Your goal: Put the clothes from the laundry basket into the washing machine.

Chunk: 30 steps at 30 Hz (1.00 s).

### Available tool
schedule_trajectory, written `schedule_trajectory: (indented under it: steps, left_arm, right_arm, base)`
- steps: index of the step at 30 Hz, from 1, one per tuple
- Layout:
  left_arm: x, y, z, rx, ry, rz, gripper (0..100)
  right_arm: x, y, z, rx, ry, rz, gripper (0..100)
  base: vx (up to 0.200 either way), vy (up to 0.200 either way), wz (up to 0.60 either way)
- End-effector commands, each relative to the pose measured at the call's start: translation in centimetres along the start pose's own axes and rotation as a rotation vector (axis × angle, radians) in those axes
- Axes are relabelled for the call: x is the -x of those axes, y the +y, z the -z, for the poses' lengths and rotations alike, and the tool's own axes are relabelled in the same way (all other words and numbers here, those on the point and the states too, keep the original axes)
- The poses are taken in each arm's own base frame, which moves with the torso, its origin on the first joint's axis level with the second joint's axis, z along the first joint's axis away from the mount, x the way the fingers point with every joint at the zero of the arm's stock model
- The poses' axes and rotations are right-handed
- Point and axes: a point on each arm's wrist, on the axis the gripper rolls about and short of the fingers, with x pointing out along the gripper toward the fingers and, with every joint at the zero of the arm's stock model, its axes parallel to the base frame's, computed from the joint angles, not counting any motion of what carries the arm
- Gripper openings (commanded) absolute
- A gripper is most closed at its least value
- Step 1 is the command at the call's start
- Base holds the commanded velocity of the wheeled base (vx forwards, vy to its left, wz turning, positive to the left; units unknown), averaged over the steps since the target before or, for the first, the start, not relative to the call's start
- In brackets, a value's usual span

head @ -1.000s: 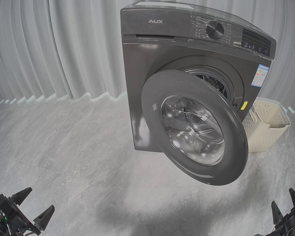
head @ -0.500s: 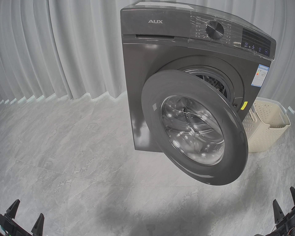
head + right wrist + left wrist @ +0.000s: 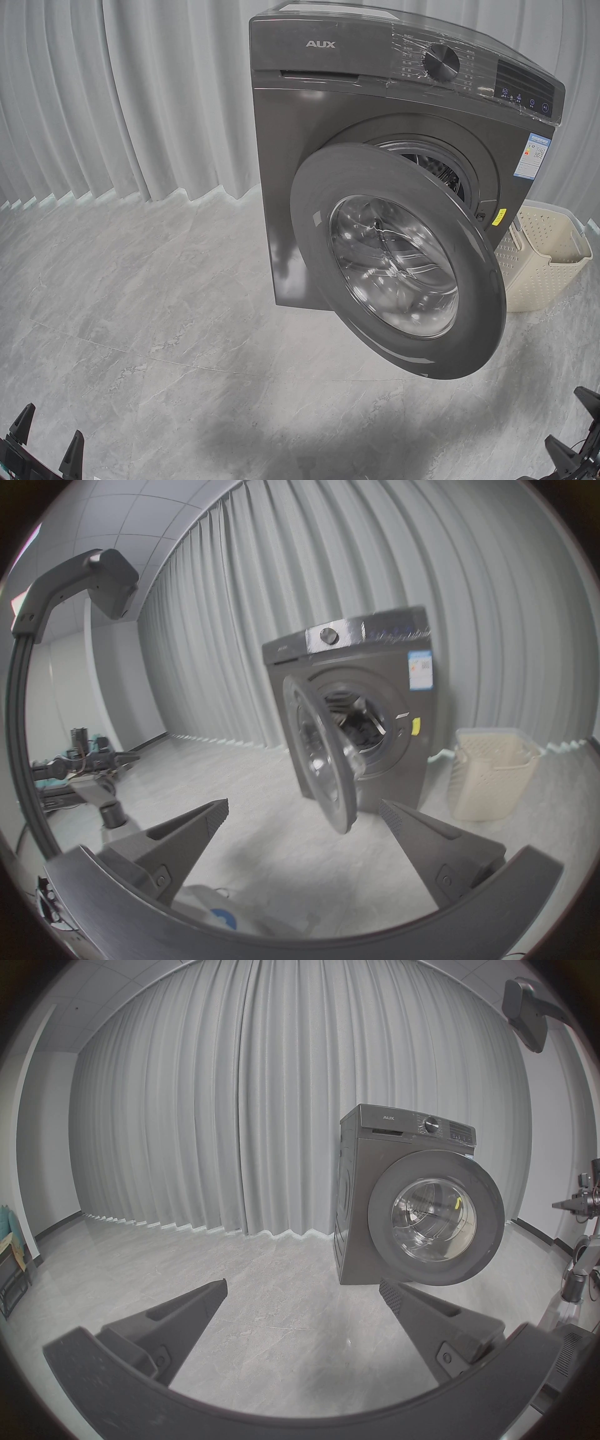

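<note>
My left fingers (image 3: pixel 178 1322) and right fingers (image 3: pixel 437 849) are spread and empty. The basket (image 3: pixel 550 262) stands on the floor (image 3: pixel 156 281) just right of the washer (image 3: pixel 294 125), whose door (image 3: pixel 319 200) hangs open. Its clothes are hidden; I expect them light and limp, best pinched at a bunched fold.

Pale pleated curtains (image 3: pixel 125 94) hang wall to wall above a glossy grey marbled floor (image 3: pixel 156 300).
</note>
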Motion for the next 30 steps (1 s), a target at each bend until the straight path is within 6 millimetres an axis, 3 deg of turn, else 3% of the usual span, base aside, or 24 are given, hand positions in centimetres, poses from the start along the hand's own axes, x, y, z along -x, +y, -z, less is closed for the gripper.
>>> schedule_trajectory:
  steps: [1, 13, 20, 30]
  left_arm:
    - [0.0, 0.0, 0.5, 0.001, 0.006, -0.001, 100]
    - [0.0, 0.0, 0.5, 0.001, 0.004, 0.003, 100]
    - [0.0, 0.0, 0.5, -0.001, 0.004, 0.004, 100]
    - [0.0, 0.0, 0.5, 0.002, 0.004, 0.004, 100]
  right_arm:
    - [-1.6, -0.5, 0.3, -0.05, 0.162, -0.09, 100]
    - [-3.4, -1.1, -0.3, -0.011, 0.259, -0.173, 100]
    - [-7.9, -2.0, -2.5, 0.008, 0.274, -0.32, 100]
    - [-11.8, -1.4, -3.7, 0.002, 0.325, -0.464, 100]
  base:
    - [0.0, -0.2, 0.0]
    - [0.0, -0.2, 0.0]
    - [0.0, 0.0, 0.0]
    - [0.0, -0.06, 0.0]
